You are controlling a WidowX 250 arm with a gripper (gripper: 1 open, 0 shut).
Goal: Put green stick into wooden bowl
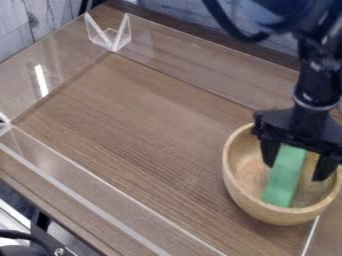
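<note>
So here's where I'm at: my gripper (299, 160) is hanging over the wooden bowl (245, 178), pointing straight down, with the jaws spread wide. One black finger (273, 157) sits on the left and the other on the right, and nothing is pinched between them. I've let go.

The green stick (285, 178) is inside the bowl. It's leaning at a tilt, with its lower end down on the bowl floor toward the near side and its upper end poking up into the gap between my fingers. The top of it looks about level with my fingertips, so it's directly under and between them. From this angle I honestly can't tell if the upper end brushes either finger, but the jaws are clearly wider than the stick.

The bowl sits at the right, near corner of the wooden table (134, 120), close to the table's edge. My arm (318, 80) comes down from the upper right above it.

Off to the left there's a clear acrylic wall (54, 60) running around the table, and a small clear bracket thing (110, 35) stands at the far left corner, well apart from the bowl.
</note>
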